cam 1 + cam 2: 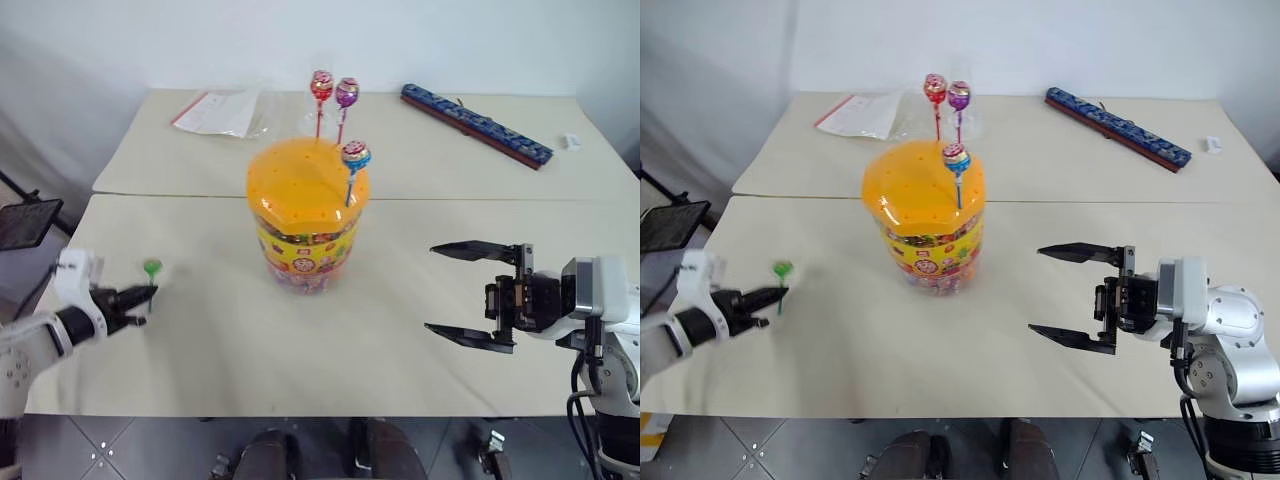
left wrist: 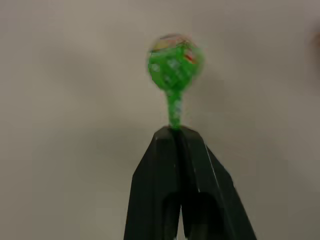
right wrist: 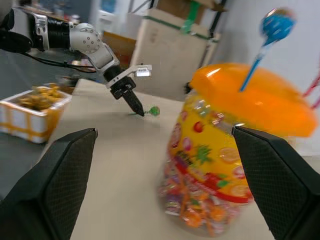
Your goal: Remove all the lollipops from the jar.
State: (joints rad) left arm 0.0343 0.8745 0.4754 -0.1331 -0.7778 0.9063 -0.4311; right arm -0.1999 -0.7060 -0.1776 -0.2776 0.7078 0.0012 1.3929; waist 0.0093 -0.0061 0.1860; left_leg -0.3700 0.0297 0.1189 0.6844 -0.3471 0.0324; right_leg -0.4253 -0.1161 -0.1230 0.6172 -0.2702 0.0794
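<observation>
Your left gripper (image 1: 148,292) is pinched on the green lollipop (image 1: 152,268) over the table (image 1: 230,340) left of the jar (image 1: 306,215) — red (image 1: 321,86), purple (image 1: 346,93) and blue lollipops (image 1: 355,156) stand in its orange lid — while your right gripper (image 1: 468,293) gapes wide, empty.

Two pale beige tables (image 1: 480,160) stand pushed together edge to edge. On the far one, a long dark blue patterned strip (image 1: 476,123) lies diagonally at the right, with a small white object (image 1: 571,141) near its end. A clear plastic sleeve holding white paper (image 1: 218,112) lies at far left.
</observation>
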